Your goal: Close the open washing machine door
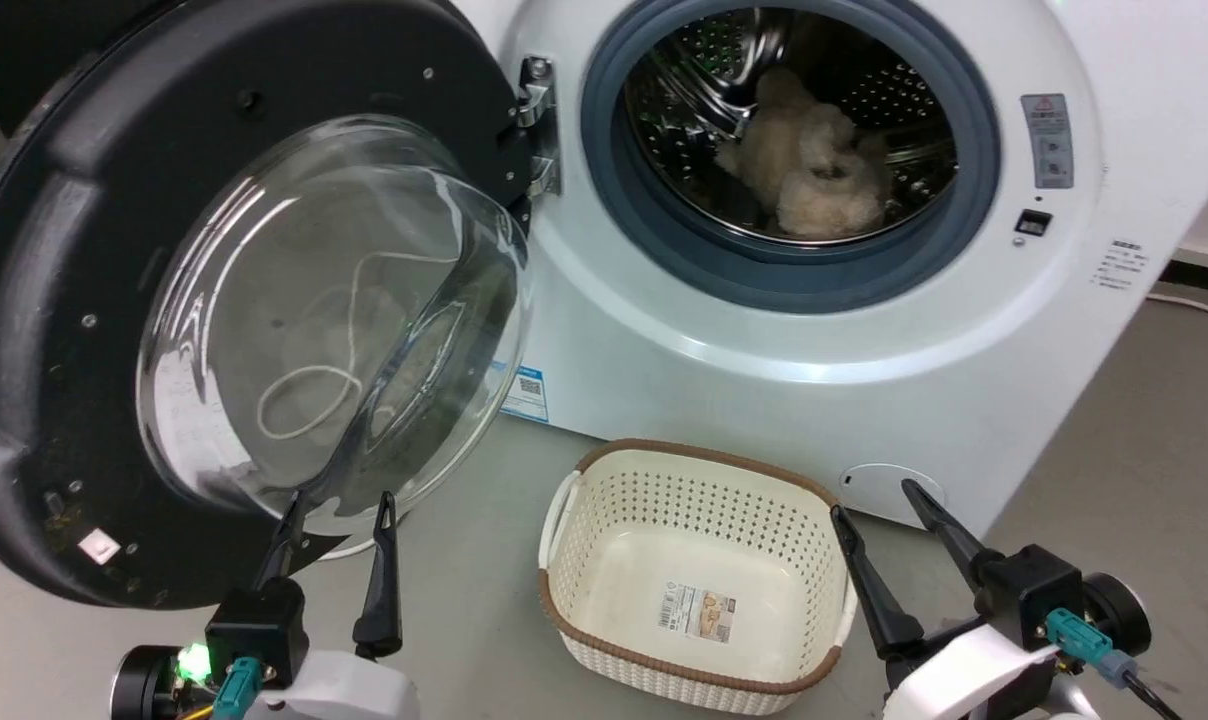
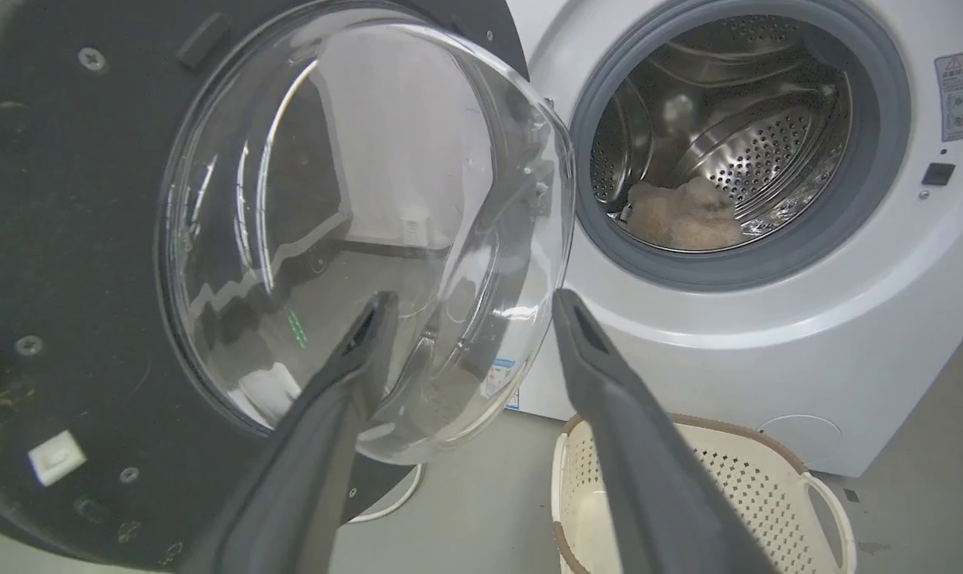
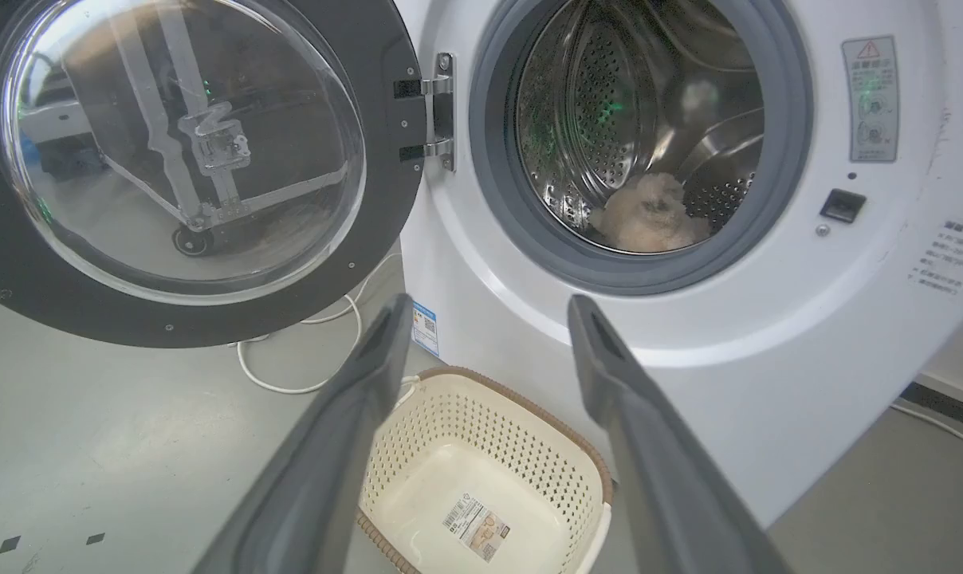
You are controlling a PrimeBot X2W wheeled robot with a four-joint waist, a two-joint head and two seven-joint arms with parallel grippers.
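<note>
The washing machine door (image 1: 74, 330) is a big glossy black disc with a bulging clear glass bowl (image 1: 334, 310); it stands swung wide open at the left, held by a metal hinge (image 1: 537, 125). The white washing machine (image 1: 864, 380) shows its grey gasket and steel drum, with a fluffy beige item (image 1: 809, 165) inside. My left gripper (image 1: 342, 500) is open, its fingertips just below the glass bowl's lower edge, holding nothing. At the lower right my right gripper (image 1: 876, 498) is also open, beside the machine's small round flap (image 1: 889, 490).
A cream perforated laundry basket (image 1: 584, 600) stands empty on the grey floor in front of the machine, between my two grippers. A white cable (image 3: 290, 375) lies looped on the floor under the door. A blue sticker (image 1: 527, 392) sits low on the machine's front.
</note>
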